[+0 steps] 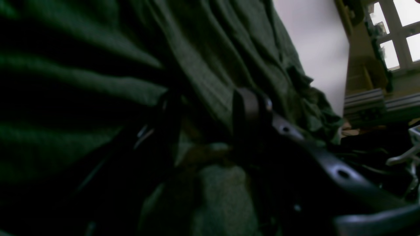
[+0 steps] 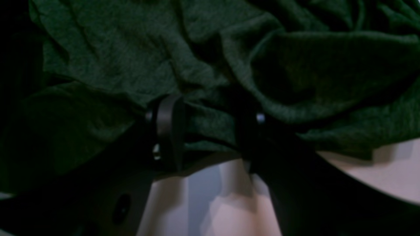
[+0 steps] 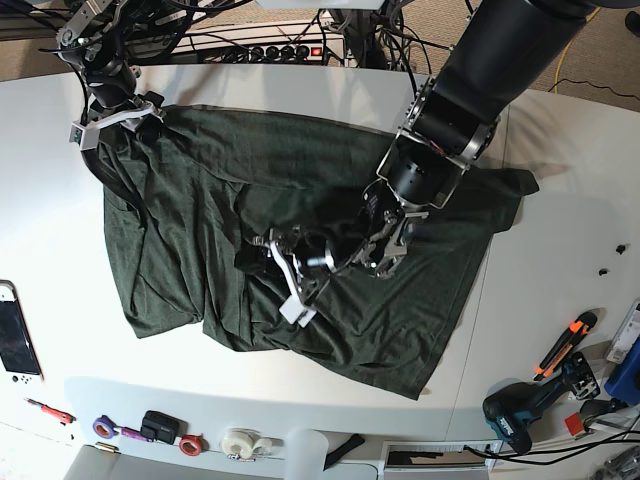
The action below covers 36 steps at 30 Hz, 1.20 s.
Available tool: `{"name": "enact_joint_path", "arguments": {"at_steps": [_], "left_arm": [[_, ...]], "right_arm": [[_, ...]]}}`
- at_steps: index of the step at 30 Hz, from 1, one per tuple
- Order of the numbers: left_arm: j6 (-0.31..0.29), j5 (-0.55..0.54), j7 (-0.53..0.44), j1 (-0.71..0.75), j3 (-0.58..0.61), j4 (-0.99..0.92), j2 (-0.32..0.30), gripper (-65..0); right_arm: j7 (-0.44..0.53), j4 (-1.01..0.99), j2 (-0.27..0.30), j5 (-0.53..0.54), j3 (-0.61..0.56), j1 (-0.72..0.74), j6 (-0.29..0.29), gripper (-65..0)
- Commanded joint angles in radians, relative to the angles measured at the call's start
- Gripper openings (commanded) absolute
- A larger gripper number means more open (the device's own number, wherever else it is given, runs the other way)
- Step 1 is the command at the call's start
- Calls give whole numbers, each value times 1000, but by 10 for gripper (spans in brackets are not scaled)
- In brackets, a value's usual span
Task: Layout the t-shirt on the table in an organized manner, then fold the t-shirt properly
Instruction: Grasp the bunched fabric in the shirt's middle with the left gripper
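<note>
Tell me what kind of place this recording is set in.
Likely a workshop or robotics lab: a white table with a cordless drill and tape rolls along its edge, and a power strip behind.

window [image 1: 398, 32]: bright, paned | wall [image 1: 315, 42]: white | floor [image 3: 440, 25]: tan carpet, cables
</note>
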Motion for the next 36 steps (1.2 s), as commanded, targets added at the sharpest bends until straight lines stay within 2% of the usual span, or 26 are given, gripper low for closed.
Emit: {"name": "enact_joint_path", "arguments": {"at_steps": [1,6,10,19,21,24,29,34,36], "left_arm": [[-13,-17,-32,-26,14,17,25,-388],[-13,-18,-123,-23,142,18,25,-388],[0,-17,-129,-23,190,40,25,-388],[190,-17,-129,-29,192,95,25,-388],[213,-17,-129,-29,195,95,25,-388],[192,-18,-129,-29,214,95,25,-388],[87,-28,-129,-28,296,96,25,-388],[85,-67,-130,-29,344,107,25,-388],[111,-67,-130,-29,344,121,25,-388]], "right_arm": [[-5,10,6,6,0,-3,6,-385],[-5,10,6,6,0,-3,6,-385],[-5,10,6,6,0,-3,6,-385],[-5,10,6,6,0,-3,6,-385],[-5,10,6,6,0,-3,6,-385],[-4,10,6,6,0,-3,6,-385],[-4,10,6,6,0,-3,6,-385],[-4,10,6,6,0,-3,6,-385],[-4,10,6,6,0,-3,6,-385]]}}
